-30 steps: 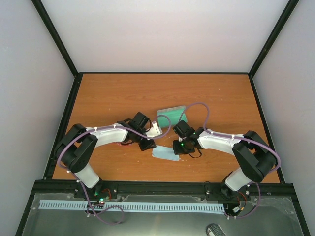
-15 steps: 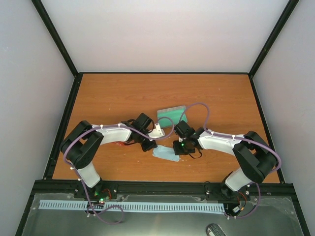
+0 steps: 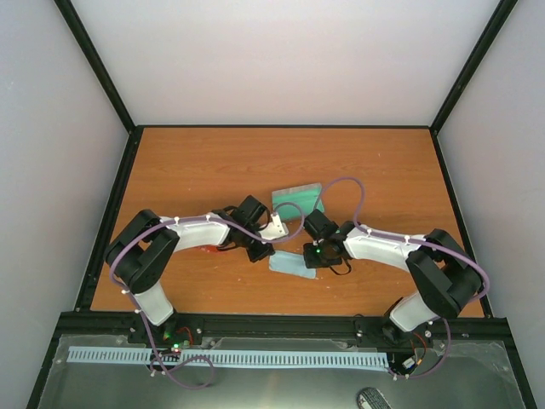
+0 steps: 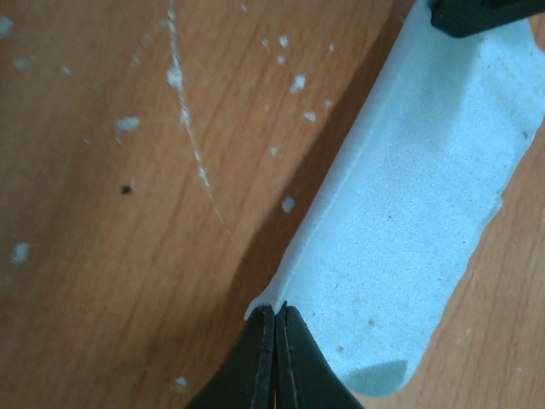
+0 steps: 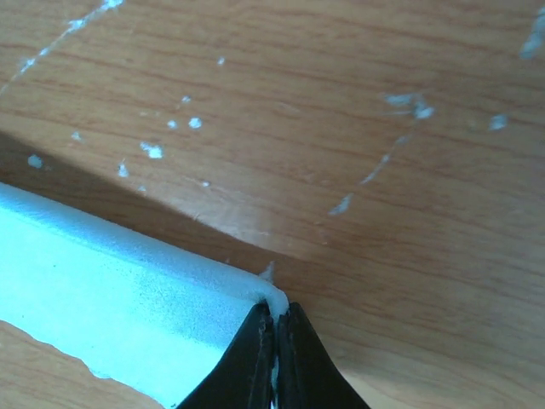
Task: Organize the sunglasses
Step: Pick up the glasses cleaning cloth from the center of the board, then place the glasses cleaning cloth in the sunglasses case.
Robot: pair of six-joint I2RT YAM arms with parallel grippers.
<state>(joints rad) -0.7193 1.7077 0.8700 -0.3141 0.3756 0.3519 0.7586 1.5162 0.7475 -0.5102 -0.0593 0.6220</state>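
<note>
The light blue cloth (image 3: 289, 265) lies folded on the table between my two grippers. My left gripper (image 3: 262, 251) is shut on one corner of the cloth (image 4: 417, 196), as its wrist view (image 4: 277, 311) shows. My right gripper (image 3: 313, 256) is shut on another corner of the cloth (image 5: 111, 315), seen in its wrist view (image 5: 275, 311). The pinched edges are lifted slightly off the wood. The sunglasses are mostly hidden; only a small reddish bit (image 3: 206, 250) shows under my left forearm.
The grey case with green inside (image 3: 298, 198) lies open just behind the grippers. The wooden table (image 3: 196, 170) is bordered by black rails and white walls. My right gripper's finger (image 4: 477, 13) shows at the top edge of the left wrist view.
Both grippers and the cloth have shifted slightly to the right. The left arm has stretched further toward the centre. Both stay shut on the cloth.
</note>
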